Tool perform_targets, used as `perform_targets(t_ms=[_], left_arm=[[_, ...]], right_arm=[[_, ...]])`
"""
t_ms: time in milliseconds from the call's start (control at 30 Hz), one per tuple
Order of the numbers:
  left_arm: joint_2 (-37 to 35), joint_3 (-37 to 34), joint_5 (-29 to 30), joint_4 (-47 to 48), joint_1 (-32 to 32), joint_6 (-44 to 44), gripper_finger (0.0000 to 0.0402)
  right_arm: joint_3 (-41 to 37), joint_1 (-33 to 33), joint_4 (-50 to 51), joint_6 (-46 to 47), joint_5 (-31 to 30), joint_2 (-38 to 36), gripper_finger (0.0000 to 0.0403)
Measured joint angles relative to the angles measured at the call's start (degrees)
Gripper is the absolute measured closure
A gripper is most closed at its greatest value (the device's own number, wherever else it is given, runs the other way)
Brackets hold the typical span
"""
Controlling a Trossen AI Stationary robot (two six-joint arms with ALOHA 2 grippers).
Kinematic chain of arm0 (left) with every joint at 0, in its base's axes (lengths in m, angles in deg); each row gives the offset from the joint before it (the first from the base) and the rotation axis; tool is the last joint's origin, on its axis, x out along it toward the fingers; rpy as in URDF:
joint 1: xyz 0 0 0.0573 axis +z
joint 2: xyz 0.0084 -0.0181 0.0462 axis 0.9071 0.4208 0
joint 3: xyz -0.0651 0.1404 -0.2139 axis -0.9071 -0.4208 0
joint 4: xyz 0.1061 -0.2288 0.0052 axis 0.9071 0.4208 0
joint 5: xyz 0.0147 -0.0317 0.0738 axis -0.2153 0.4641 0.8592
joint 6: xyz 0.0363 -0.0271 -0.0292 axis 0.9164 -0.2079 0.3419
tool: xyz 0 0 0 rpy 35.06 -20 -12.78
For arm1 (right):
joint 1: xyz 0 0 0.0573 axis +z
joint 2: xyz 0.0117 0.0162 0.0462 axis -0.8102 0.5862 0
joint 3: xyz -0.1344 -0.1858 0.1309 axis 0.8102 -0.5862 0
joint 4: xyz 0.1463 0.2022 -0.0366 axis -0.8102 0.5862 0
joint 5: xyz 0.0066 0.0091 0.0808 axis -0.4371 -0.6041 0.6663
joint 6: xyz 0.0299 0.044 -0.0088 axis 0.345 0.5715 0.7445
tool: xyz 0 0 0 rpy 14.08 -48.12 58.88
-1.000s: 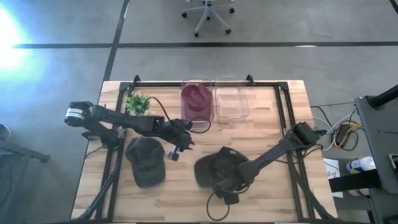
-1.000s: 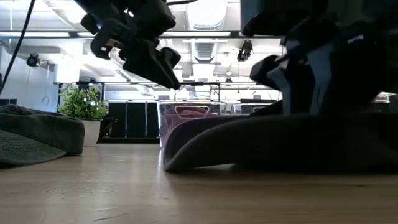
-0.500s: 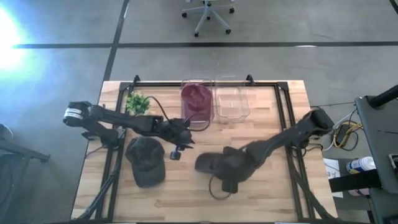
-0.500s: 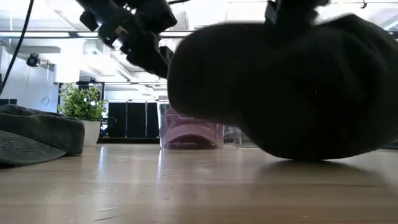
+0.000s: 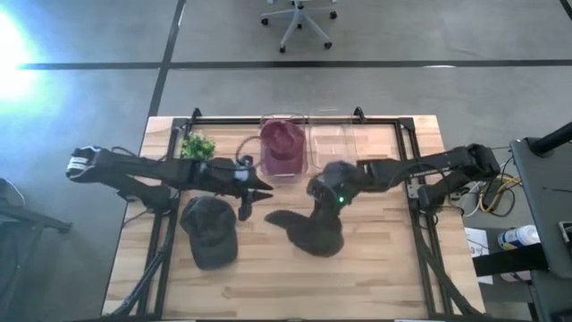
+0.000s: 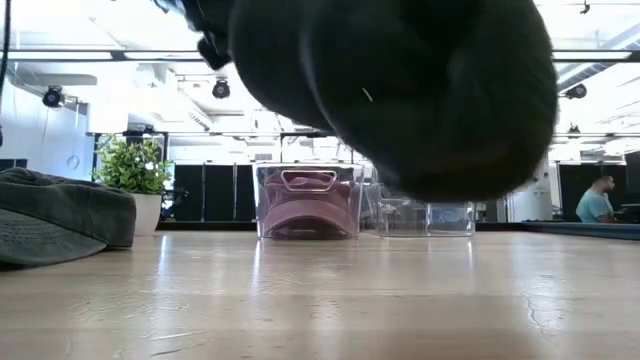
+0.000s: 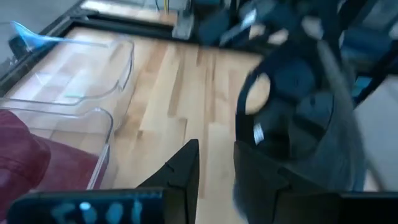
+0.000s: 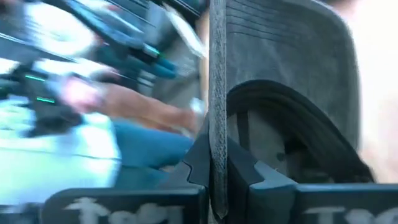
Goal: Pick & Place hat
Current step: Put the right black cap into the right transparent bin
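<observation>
The right gripper (image 5: pixel 332 199) is clamped on the edge of the dark hat (image 5: pixel 313 231), which hangs clear of the table (image 5: pixel 384 268) just at 6 o'clock of the empty clear bin (image 5: pixel 334 143). The grip looks thin, so the hat may slip out or snag on the bin's wall. The left gripper (image 5: pixel 248 192), jaws narrow and empty, is rising at 9 o'clock of it. A second ago the hat lay lower, toward 6 o'clock, and has since been lifted.
</observation>
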Motion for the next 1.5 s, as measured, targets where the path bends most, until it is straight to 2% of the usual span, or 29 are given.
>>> perform_targets(t_ms=[67, 167, 300, 467, 567, 633, 700, 867, 1000, 1100, 1233, 1333, 1500], left_arm=[[-2.1, 0.0, 0.1, 0.1, -0.3, -2.6, 0.0307], [-4.4, 0.0, 1.6, 0.1, -1.5, -4.6, 0.0307], [-5.7, 0.0, 6.8, 1.2, -5.3, -4.2, 0.0307], [-5.0, -0.1, 22.8, 4.7, -12.1, -0.8, 0.0307], [-4.1, -0.1, 29.6, 5.3, -15.6, -0.2, 0.0307], [-3.7, -0.1, 32.4, 6.2, -17.6, -1.0, 0.0307], [-3.2, -0.1, 33.2, 6.0, -19.2, -2.6, 0.0307], [-0.6, 0.0, 34.7, 6.0, -22.3, -7.9, 0.0307], [2.8, 0.0, 39.3, 7.0, -24.2, -12.9, 0.0307], [5.9, 0.4, 39.7, 7.2, -24.9, -15.7, 0.0307], [10.3, 2.6, 37.8, 9.6, -25.1, -18.5, 0.0307], [13.8, 5.4, 37.1, 11.6, -25.1, -19.3, 0.0307], [19.1, 9.3, 36.7, 11.3, -24.9, -18.3, 0.0307]], right_arm=[[-2.6, -1.6, -9.1, 4.1, 3.3, -0.3, 0.0389], [-6.1, -3.1, -22.0, 10.7, 4.0, -0.3, 0.0389], [-9.9, -4.8, -32.8, 17.5, -1.2, -0.4, 0.0389], [-12.1, -5.5, -39.1, 19.3, -9.8, -0.8, 0.0390], [-12.2, -5.8, -40.8, 21.0, -15.6, -0.9, 0.0390], [-12.3, -5.9, -40.4, 21.4, -15.2, -0.7, 0.0390], [-12.5, -5.9, -38.9, 20.4, -9.6, -0.6, 0.0390], [-11.6, -5.7, -25.3, 5.3, 6.6, -0.8, 0.0390], [-7.8, -4.8, -7.3, -10.8, 7.3, -1.4, 0.0390], [-3.2, -2.5, 9.6, -27.4, -0.9, -1.2, 0.0390], [2.8, 3.6, 24.4, -46.5, -17.6, 0.2, 0.0390], [5.2, 8.8, 25.5, -55.3, -23.8, 1.2, 0.0390], [8.0, 16.2, 25.1, -62.0, -32.1, 6.0, 0.0390]])
